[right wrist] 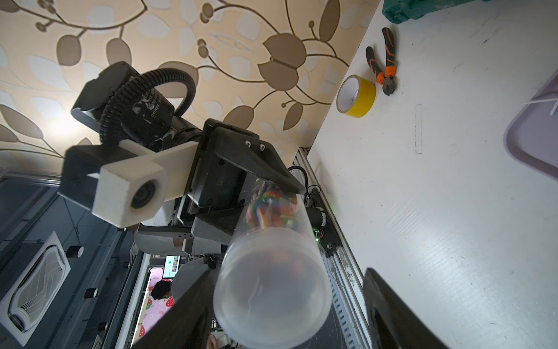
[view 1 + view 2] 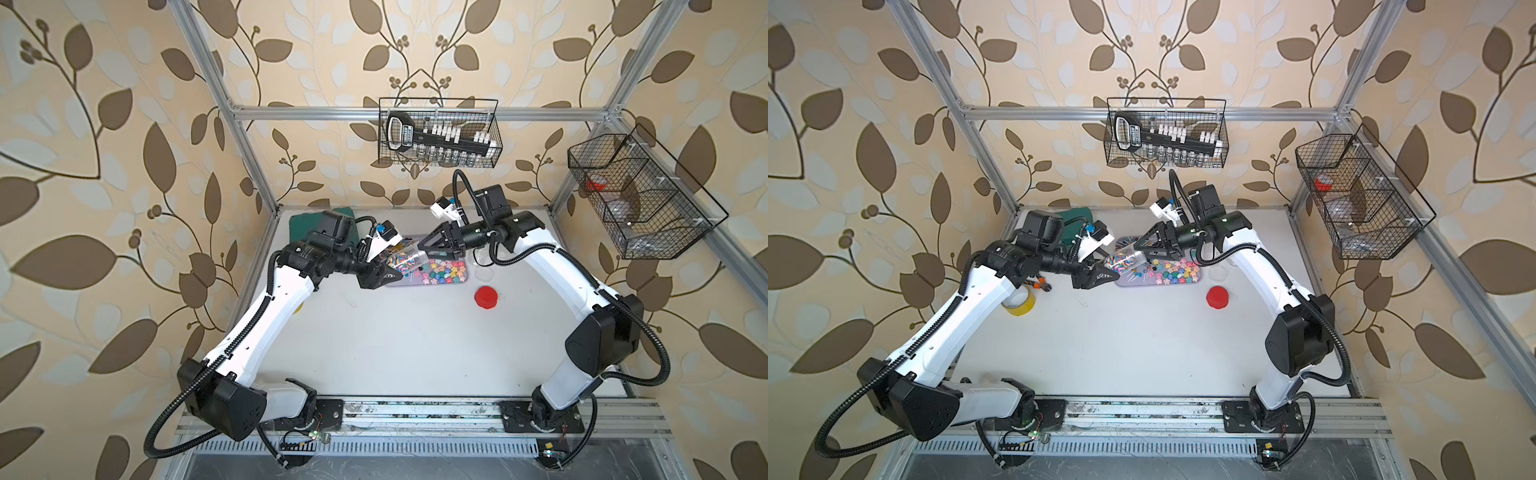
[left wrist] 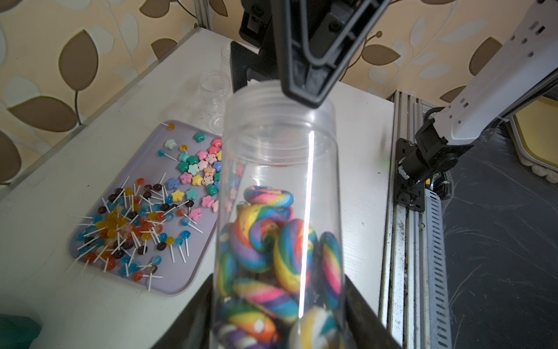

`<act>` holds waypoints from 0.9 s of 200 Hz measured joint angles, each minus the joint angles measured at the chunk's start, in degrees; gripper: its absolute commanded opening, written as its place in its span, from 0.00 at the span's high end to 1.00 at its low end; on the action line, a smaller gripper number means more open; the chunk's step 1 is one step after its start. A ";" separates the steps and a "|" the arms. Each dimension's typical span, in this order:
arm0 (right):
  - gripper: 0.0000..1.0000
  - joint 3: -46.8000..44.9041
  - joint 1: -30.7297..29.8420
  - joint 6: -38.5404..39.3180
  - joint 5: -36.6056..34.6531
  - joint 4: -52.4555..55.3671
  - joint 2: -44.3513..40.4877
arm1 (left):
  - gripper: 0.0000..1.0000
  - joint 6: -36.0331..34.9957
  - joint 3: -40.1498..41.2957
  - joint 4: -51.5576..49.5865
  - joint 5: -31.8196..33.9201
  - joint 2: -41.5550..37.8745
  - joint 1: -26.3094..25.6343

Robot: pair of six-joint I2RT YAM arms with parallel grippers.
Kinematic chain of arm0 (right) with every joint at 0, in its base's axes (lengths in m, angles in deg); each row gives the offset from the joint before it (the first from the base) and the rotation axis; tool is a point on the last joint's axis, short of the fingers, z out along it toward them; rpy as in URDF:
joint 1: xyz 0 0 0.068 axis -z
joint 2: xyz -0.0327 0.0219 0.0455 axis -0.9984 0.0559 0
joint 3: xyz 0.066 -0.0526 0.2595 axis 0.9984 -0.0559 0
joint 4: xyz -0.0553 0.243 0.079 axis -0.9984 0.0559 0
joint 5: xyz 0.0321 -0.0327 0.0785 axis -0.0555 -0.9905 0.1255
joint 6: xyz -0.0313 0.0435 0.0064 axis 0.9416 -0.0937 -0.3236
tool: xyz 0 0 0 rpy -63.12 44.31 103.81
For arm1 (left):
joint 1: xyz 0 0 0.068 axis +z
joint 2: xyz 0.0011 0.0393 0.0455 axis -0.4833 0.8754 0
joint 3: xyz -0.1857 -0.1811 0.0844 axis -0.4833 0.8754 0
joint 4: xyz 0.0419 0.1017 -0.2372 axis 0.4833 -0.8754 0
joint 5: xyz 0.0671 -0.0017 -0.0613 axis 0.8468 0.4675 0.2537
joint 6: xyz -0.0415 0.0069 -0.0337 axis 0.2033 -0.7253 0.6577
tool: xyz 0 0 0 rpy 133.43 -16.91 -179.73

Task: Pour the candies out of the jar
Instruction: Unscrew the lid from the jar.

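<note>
Clear plastic in the left gripper [image 2: 388,272]: clamps the jar [image 3: 277,169] by its closed end, above the lilac tray [image 3: 187,281], mouth toward the right gripper [image 1: 287,272]. Holds the rainbow-swirled candies [image 3: 265,241] bunched at that gripped end, none at the mouth; needs the frosted lid off to spill them. Shows lollipops [image 3: 129,229] and star pieces [image 3: 196,169] lying loose on the tray, the likely landing place. Spreads the right gripper's jaws either side of the jar's rim, open, with a gap on one side, seemingly to unscrew the lid.
</note>
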 measured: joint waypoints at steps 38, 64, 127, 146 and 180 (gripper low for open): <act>0.33 0.22 -0.15 0.20 0.20 0.35 0.00 | 0.68 0.02 0.00 0.00 0.00 0.00 0.00; 0.37 0.31 -0.22 0.44 0.39 0.35 0.00 | 0.68 0.02 0.00 0.00 0.00 0.00 0.00; 0.40 0.66 -0.55 0.59 0.66 0.39 0.00 | 0.68 0.02 0.00 0.00 0.00 0.00 0.00; 0.42 0.68 -0.59 0.90 0.70 0.39 0.00 | 0.68 0.02 0.00 0.00 -0.02 0.00 0.00; 0.47 0.98 -0.59 2.03 0.74 0.44 0.00 | 0.68 0.17 0.00 0.20 -0.07 0.00 0.00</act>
